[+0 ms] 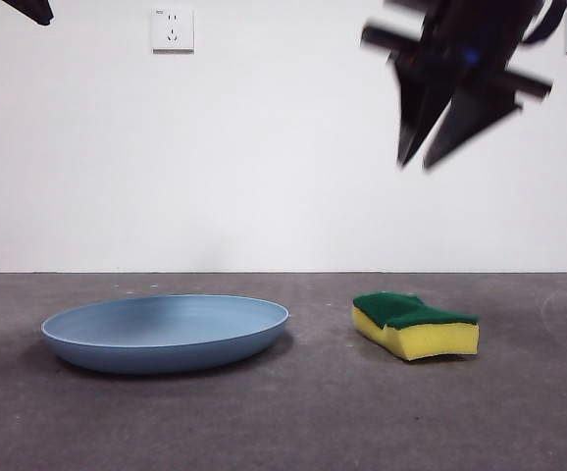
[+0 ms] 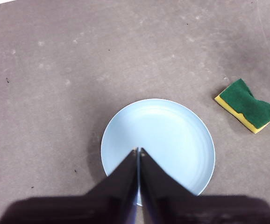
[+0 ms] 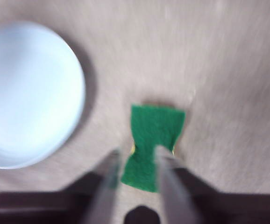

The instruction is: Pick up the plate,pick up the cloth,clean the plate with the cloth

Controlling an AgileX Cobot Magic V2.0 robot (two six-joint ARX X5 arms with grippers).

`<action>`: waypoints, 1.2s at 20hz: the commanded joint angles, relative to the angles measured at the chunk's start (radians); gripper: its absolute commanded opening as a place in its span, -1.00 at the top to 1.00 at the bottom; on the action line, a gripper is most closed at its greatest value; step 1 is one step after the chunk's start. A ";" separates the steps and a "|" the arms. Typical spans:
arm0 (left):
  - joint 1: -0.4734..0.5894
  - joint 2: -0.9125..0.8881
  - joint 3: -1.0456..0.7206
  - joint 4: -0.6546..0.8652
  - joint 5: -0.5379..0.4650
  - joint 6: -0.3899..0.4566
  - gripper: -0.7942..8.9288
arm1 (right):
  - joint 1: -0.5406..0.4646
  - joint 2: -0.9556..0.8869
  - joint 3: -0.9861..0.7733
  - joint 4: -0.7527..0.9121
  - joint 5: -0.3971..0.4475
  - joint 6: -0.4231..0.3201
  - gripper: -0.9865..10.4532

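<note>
The light-blue plate [image 1: 166, 331] lies flat on the grey table, left of centre. The cloth is a yellow sponge with a green top [image 1: 416, 324], lying to the right of the plate. My right gripper [image 1: 431, 152] hangs high above the sponge, blurred, with its jaws a little apart and empty; in the right wrist view it [image 3: 136, 156] is over the sponge [image 3: 152, 142], with the plate [image 3: 30, 93] to one side. My left gripper [image 2: 138, 151] is shut and empty, high above the plate [image 2: 172, 135]; the sponge [image 2: 248, 105] lies off to the side.
A white wall stands behind the table, with sockets [image 1: 172, 28] high up. A black tip [image 1: 30, 10] shows at the top left corner of the front view. Bare grey table [image 1: 283, 422] lies in front of the plate and sponge.
</note>
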State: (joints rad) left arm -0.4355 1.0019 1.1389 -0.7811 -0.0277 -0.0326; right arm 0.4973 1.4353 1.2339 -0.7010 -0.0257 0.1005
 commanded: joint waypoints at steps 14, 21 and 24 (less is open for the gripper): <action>-0.024 -0.414 -0.164 0.191 -0.152 0.044 0.85 | 0.235 -0.457 -0.259 0.314 0.336 0.004 0.85; -0.024 -0.625 -0.507 0.409 -0.149 -0.001 0.85 | 0.277 -0.592 -0.472 0.371 0.367 0.007 0.85; -0.024 -0.642 -0.565 0.433 -0.145 -0.069 0.85 | 0.274 -0.593 -0.479 0.302 0.373 0.043 0.83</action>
State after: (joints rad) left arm -0.4561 0.3618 0.5850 -0.3668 -0.1738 -0.0490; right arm 0.7723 0.8410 0.7650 -0.3954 0.3416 0.1143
